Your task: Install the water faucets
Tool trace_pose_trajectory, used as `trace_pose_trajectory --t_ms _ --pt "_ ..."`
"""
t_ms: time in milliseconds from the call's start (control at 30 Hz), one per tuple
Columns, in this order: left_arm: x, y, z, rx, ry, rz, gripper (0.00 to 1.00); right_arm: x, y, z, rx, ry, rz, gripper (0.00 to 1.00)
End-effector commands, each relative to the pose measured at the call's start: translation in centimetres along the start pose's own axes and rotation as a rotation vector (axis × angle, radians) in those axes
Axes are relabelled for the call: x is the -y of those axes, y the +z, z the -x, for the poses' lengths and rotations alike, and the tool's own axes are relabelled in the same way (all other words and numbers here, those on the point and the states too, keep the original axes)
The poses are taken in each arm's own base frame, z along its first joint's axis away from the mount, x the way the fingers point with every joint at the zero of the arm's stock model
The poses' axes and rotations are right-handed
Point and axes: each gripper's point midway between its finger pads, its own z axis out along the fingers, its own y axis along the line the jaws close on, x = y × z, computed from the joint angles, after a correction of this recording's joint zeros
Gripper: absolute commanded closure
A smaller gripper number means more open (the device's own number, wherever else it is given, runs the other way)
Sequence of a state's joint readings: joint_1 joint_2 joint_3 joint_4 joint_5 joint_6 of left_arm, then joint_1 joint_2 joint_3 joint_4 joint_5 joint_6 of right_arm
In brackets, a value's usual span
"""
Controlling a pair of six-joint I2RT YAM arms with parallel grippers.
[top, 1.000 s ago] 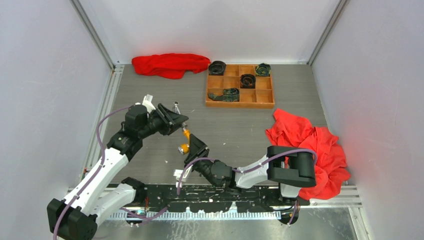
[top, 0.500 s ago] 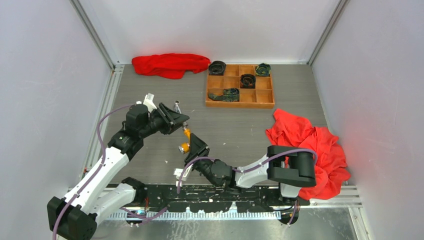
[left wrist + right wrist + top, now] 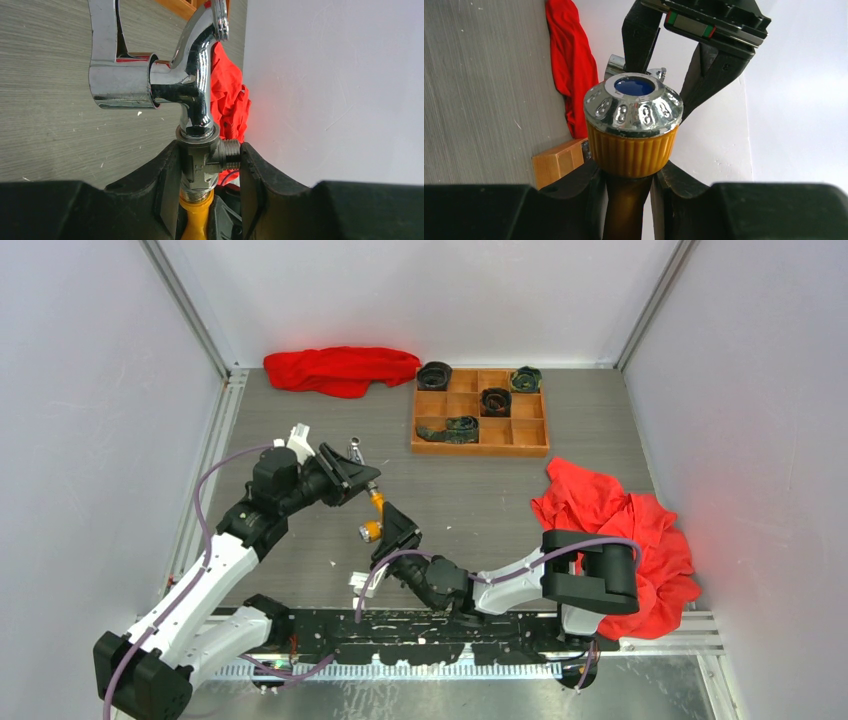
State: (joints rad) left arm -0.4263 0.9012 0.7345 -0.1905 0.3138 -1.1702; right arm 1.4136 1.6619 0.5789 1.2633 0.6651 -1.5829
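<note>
Top view: over the worktop (image 3: 480, 500), the left jaws clamp the silver faucet (image 3: 355, 451). The orange faucet (image 3: 370, 531) runs from it, nearer and rightward, into the right jaws.

Left wrist: jaws clamped round the silver faucet's threaded body, orange stem in line below.

Right wrist: jaws grip the orange stem, cap facing the left jaws.

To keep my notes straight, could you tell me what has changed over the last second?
The right gripper, with the orange-yellow faucet it clamps, edged slightly away from the bases, and the left gripper with the silver faucet followed a touch. Both grips held; the wooden tray and red cloths stayed put.
</note>
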Motion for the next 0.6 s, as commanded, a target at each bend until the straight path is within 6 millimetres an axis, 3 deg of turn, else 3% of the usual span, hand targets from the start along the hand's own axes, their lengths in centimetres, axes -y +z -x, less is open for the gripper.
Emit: trace_pose_trajectory --t_ms 0,300,567 --pt "3.2 -0.93 -0.94 -0.055 0.049 -0.104 1.0 4.2 -0.04 -1.87 -0.061 0.098 -0.129 0.99" --pt "3.62 -1.16 -0.76 -0.042 0.052 -0.121 1.0 3.61 -0.18 -2.38 -0.074 0.09 -0.113 0.99" --pt "3.17 -0.81 -1.22 -0.064 0.06 -0.11 1.0 4.57 -0.26 -2.48 -0.074 0.115 -0.136 0.99"
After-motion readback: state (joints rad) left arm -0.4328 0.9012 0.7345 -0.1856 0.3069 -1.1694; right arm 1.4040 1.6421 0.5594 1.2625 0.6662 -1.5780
